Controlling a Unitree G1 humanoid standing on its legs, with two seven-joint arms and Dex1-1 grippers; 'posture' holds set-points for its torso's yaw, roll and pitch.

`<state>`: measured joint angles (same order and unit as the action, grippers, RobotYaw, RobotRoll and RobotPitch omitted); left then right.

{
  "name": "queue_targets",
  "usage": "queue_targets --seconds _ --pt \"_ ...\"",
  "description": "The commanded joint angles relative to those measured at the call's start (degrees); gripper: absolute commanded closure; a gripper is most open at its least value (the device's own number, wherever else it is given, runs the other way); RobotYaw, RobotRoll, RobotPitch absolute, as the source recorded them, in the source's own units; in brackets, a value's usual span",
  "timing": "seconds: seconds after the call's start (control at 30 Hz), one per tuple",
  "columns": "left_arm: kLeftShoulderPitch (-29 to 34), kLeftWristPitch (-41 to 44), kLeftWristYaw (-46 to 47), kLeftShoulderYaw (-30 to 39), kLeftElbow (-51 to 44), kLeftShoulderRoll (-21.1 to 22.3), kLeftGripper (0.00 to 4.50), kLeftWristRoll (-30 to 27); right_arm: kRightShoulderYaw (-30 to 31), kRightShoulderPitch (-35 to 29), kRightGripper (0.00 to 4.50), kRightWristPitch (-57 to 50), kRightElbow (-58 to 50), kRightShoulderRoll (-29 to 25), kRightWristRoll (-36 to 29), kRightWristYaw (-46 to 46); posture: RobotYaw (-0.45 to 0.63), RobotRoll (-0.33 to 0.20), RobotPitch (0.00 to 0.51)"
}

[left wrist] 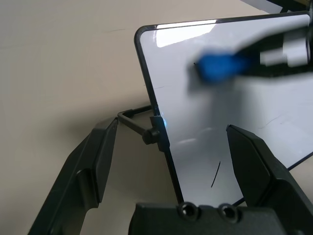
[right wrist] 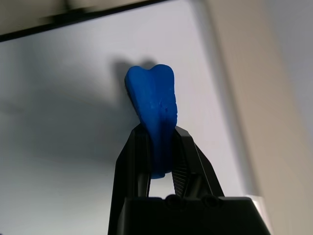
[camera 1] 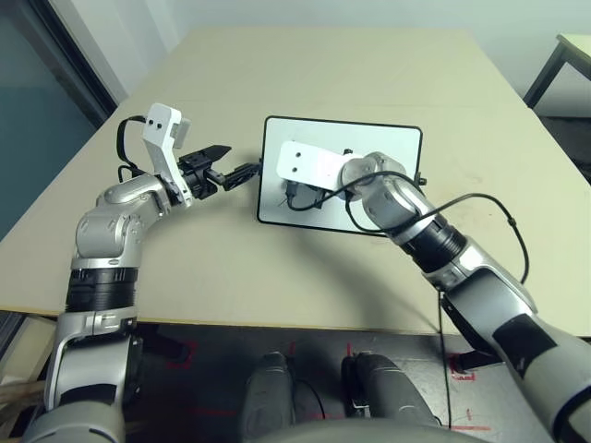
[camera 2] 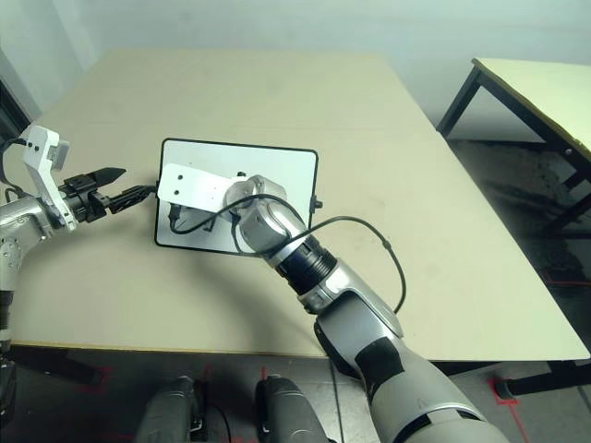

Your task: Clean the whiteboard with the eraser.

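Note:
The whiteboard (camera 1: 369, 148) lies flat in the middle of the tan table. My right gripper (right wrist: 157, 134) hangs over the board's left half and is shut on the blue eraser (right wrist: 151, 107). The eraser's free end hovers just above the white surface, with its shadow beside it. My left gripper (camera 1: 226, 164) is open at the board's left short side. In the left wrist view its fingers (left wrist: 98, 161) stand on either side of that edge and its small black knob (left wrist: 152, 134). A short dark pen stroke (left wrist: 215, 174) marks the board close to that gripper, and the eraser (left wrist: 217, 66) shows blurred beyond it.
The table (camera 1: 323, 74) stretches wide behind and around the board. A black cable (camera 1: 489, 203) loops from my right forearm over the table's right part. A second table (camera 2: 545, 83) stands off to the right, across a gap of floor.

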<state>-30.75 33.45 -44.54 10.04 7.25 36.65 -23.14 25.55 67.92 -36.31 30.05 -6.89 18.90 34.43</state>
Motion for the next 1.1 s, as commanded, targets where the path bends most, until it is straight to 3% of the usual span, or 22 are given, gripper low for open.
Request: queue_targets --seconds 0.03,0.13,0.4,0.5,0.67,0.97,1.1 --pt "0.64 0.82 0.09 -0.12 -0.93 0.04 0.00 -0.46 -1.87 1.33 3.92 3.17 5.02 1.31 -1.08 -1.90 0.00 0.000 0.101" --pt "0.84 1.01 0.26 0.05 -1.28 0.03 0.00 -0.52 0.05 -1.41 3.92 2.38 2.87 1.10 -0.20 0.07 0.00 0.000 0.101" --pt "0.96 1.17 0.56 0.15 -1.55 -0.13 0.00 -0.60 8.70 -15.36 3.92 -6.27 -17.40 -4.31 2.66 8.99 0.00 0.000 0.099" --pt "0.69 1.16 0.56 -0.02 -1.36 -0.25 0.00 -0.58 9.93 -17.09 3.92 -7.87 -20.05 -5.50 3.17 9.94 -0.01 0.000 0.098" --pt "0.37 0.91 0.07 -0.22 -0.42 0.05 0.00 -0.33 8.95 -15.71 3.92 -8.41 -18.15 -4.54 2.75 8.67 -0.01 0.000 0.100" --pt "0.75 1.18 0.01 -0.23 -0.94 0.06 0.00 -0.33 -0.56 -2.50 3.92 1.67 -0.08 0.96 -0.68 -0.33 -0.01 0.000 0.103" --pt "1.50 1.35 0.03 0.17 -1.48 0.25 0.00 -0.54 0.82 -4.33 3.92 2.40 -0.09 0.56 0.05 0.61 0.00 0.000 0.105"
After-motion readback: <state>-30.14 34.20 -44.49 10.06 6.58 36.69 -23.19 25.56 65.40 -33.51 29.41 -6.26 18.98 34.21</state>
